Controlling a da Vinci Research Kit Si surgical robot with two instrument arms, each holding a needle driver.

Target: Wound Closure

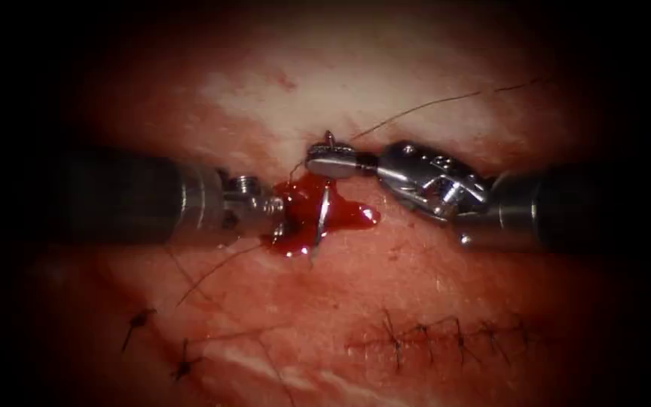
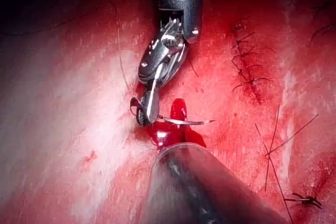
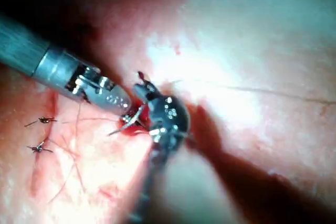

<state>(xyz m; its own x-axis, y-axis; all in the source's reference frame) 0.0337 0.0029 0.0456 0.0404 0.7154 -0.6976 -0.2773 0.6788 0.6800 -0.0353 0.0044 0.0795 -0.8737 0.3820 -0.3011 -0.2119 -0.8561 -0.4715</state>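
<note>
From the endoscope view: your right tool [image 1: 331, 162] comes in from the right with its fingers pressed flat together, clamped on the needle [image 1: 323, 217] close to its tail end. A short stub of that end pokes up just above the fingers. The thread [image 1: 416, 109] runs off from there, up and to the right across the pale tissue [image 1: 386, 68]. The needle's silver body crosses the pool of red fluid [image 1: 352, 215], and its tip shows just past the pool's near edge. How much of the curve sits in the tissue, I can't tell. Your left tool [image 1: 279, 205] reaches in from the left, its tip right at the edge of the red fluid beside the needle. Whether its fingers are apart or together, I can't tell. A stitched line [image 1: 446, 335] lies well apart, nearer the camera and to the right.

In the left wrist view, the right tool [image 2: 147, 109] is clamped down, with the needle [image 2: 184, 121] running sideways out of it over the red fluid [image 2: 178, 109], its point bare.

In the right wrist view, the left tool [image 3: 128, 109] meets the right tool [image 3: 148, 95] at the red patch, and a sliver of needle [image 3: 126, 123] shows between them. The small markings [image 3: 113, 98] on your left tool's wrist are too blurred to read.
</note>
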